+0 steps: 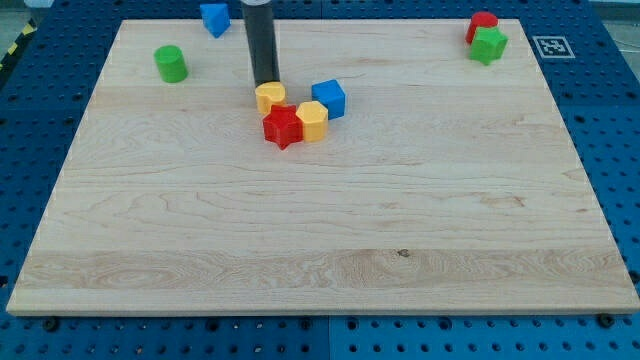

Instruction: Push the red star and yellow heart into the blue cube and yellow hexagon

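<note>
My tip, a bare rod with no fingers, touches the heart at its 12 o'clock. Star, hexagon and cube cluster at its 4. The blocks look light, rigid and slippery; push through centres.

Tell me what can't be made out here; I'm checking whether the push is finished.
- my tip: its very end meets the yellow heart; contact can't be confirmed.
- red star, yellow hexagon, blue cube: crowded together; touching or narrowly apart is unclear.
- red block at the view's top right: partly covered by the green block; shape unclear.
</note>
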Motion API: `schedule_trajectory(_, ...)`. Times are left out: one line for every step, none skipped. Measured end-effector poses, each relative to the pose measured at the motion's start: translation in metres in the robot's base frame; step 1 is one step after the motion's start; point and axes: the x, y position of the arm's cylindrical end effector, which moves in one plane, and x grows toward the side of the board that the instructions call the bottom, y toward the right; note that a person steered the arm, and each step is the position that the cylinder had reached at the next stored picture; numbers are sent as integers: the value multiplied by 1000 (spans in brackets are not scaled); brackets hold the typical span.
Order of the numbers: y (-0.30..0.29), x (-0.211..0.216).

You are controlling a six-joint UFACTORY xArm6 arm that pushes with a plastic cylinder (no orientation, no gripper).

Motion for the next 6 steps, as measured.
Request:
schedule_trajectory(-12,0)
schedule_trajectory(-41,0)
schedule_trajectory(-43,8)
schedule_trajectory(-24,24)
schedule_trajectory(3,35)
schedule_trajectory(2,35)
